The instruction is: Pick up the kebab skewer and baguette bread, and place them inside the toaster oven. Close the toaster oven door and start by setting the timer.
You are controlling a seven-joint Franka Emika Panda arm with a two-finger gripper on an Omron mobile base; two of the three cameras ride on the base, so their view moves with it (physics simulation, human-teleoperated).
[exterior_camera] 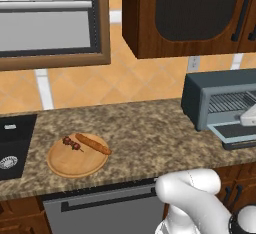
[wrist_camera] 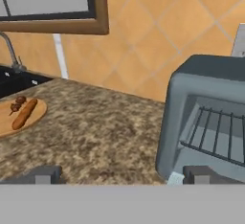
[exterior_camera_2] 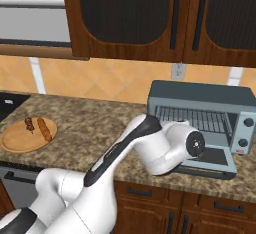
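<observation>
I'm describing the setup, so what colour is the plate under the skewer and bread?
Light tan wood, round plate; clearest in the left base view.

A round wooden plate (exterior_camera: 75, 165) sits lower left on the speckled counter (exterior_camera: 145, 133); black sink (exterior_camera: 15, 145) at left edge; dark wooden cabinet (exterior_camera: 190, 13) upper right.

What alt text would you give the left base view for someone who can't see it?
A round wooden plate on a speckled granite counter holds a kebab skewer beside a baguette bread. To the right stands a toaster oven, its door folded down open, wire rack showing; a dark sink is at left.
</observation>
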